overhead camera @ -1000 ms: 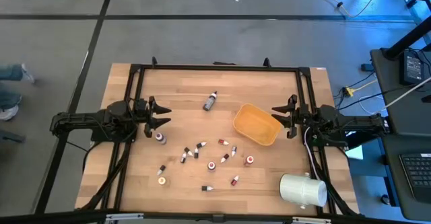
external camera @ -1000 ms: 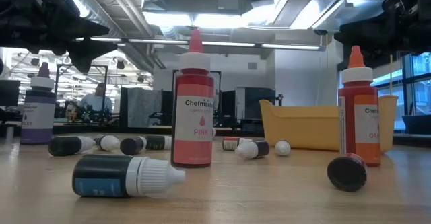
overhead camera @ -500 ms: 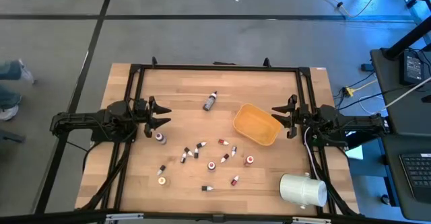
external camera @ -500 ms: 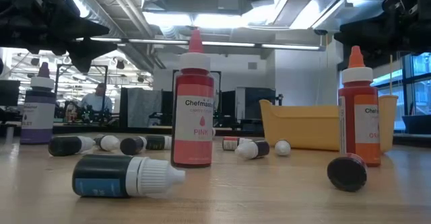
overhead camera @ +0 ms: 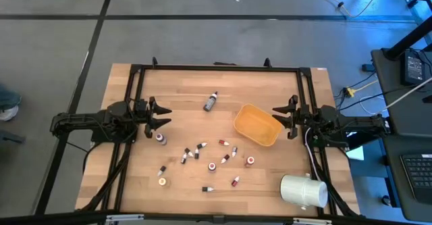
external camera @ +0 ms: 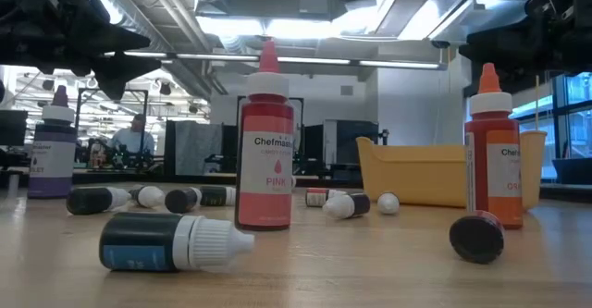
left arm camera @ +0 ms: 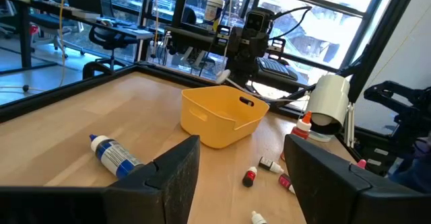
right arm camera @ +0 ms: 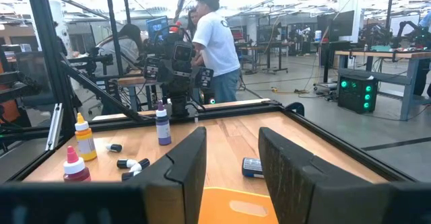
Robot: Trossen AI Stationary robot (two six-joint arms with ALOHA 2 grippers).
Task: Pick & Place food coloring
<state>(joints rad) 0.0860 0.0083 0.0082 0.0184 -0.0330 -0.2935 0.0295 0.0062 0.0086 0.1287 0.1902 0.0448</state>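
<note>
Nothing on the worktop has shifted over the last second: both arms sit exactly where they were, so the picking has not begun. The left hand waits at the left edge with its fingers spread and empty, and the right hand waits at the right edge, fingers parted a little, holding nothing. The food coloring bottles lie and stand scattered over the middle and near part of the worktop, a purple-labelled one standing just beside the left hand, and one larger dark bottle lying apart toward the far side. The yellow-orange bowl sits just in front of the right hand. A big white cylinder lies in the near right corner, clear of them.
</note>
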